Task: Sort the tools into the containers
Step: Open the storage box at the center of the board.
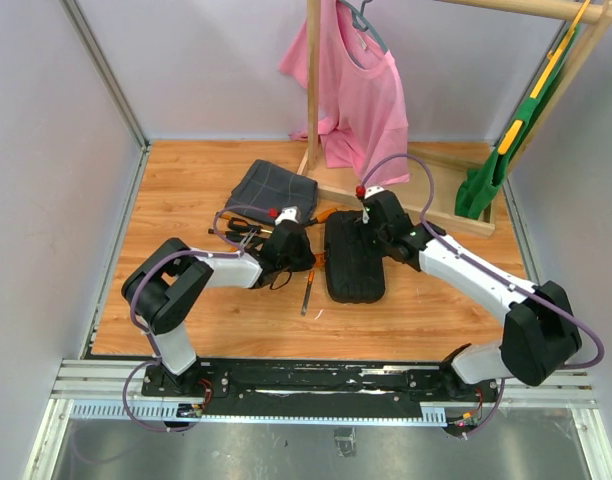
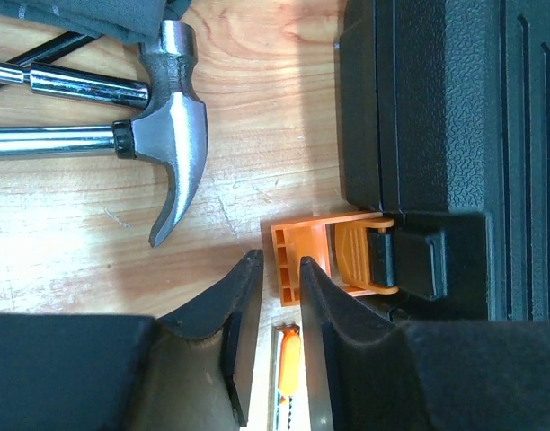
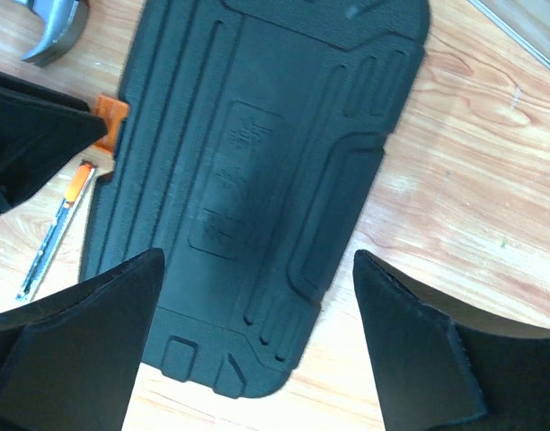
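The black tool case (image 1: 356, 270) lies closed mid-table. My left gripper (image 1: 312, 256) sits at its left side. In the left wrist view that gripper (image 2: 279, 268) has its jaws narrowly apart around the ribbed edge of the case's orange clasp (image 2: 333, 256), and a sliver of wood shows beside the clasp. A steel hammer head (image 2: 172, 135) lies just left of it, and an orange and silver utility knife lies below the jaws. My right gripper (image 3: 257, 260) hangs wide open over the case (image 3: 257, 162), holding nothing.
A dark grey checked cloth (image 1: 271, 188) lies behind the left gripper, partly over more tools (image 1: 241, 228). A wooden rack base (image 1: 406, 205) stands behind the case, with a pink shirt (image 1: 361, 90) and a green bag (image 1: 486, 180) hanging from the rack. A utility knife lies left of the case.
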Tool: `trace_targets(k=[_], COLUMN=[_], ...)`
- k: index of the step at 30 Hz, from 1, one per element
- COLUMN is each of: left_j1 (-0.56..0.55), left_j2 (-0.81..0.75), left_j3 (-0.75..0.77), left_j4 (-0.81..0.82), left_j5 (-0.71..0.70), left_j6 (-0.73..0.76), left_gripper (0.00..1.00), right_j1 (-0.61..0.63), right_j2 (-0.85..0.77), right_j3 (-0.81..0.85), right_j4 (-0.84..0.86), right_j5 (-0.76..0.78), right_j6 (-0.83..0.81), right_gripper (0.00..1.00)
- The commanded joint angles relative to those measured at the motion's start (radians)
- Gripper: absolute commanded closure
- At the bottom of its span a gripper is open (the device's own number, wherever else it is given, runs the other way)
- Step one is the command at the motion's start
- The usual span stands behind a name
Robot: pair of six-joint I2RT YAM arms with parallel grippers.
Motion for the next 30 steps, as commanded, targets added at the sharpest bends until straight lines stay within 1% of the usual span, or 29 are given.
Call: trace_targets(k=[1, 3, 4, 5, 8, 12, 16, 21, 24, 26, 30], left_j1=[-0.016, -0.016, -0.016, -0.016, -0.016, -0.016, -0.016, -0.016, -0.016, -0.016, -0.016], left_j2=[0.041, 0.046, 0.048, 0.052, 0.064, 0.079, 0.093, 0.093, 0.096, 0.095, 0.096], left_j3=[-0.054, -0.068, -0.075, -0.083, -0.097, -0.115, -0.127, -0.141, -0.145, -0.147, -0.150], left_j4=[-0.081, -0.067, -0.060, -0.051, -0.030, -0.004, 0.014, 0.040, 0.047, 0.052, 0.055], left_j5=[0.013, 0.016, 0.017, 0.018, 0.025, 0.034, 0.047, 0.061, 0.063, 0.066, 0.067], left_j6=[-0.005, -0.011, -0.013, -0.018, -0.028, -0.043, -0.054, -0.068, -0.075, -0.077, -0.083], left_gripper=[0.72, 0.73, 0.74, 0.74, 0.77, 0.80, 0.80, 0.81, 0.82, 0.82, 0.83], right_j1=[0.067, 0.092, 0.102, 0.112, 0.138, 0.198, 0.255, 0.302, 0.332, 0.344, 0.353], right_j2=[0.047, 0.062, 0.068, 0.073, 0.097, 0.130, 0.162, 0.191, 0.210, 0.220, 0.234], right_j3=[0.055, 0.065, 0.065, 0.067, 0.074, 0.084, 0.080, 0.063, 0.053, 0.041, 0.011], right_j4=[-0.008, 0.002, 0.010, 0.019, 0.037, 0.058, 0.105, 0.165, 0.188, 0.210, 0.251], right_j5=[0.080, 0.109, 0.118, 0.124, 0.144, 0.219, 0.291, 0.337, 0.431, 0.473, 0.498], right_j6=[0.009, 0.009, 0.010, 0.010, -0.001, -0.023, -0.051, -0.076, -0.093, -0.105, -0.112], right_gripper=[0.11, 0.07, 0.02, 0.01, 0.01, 0.01, 0.01, 0.01, 0.01, 0.01, 0.02])
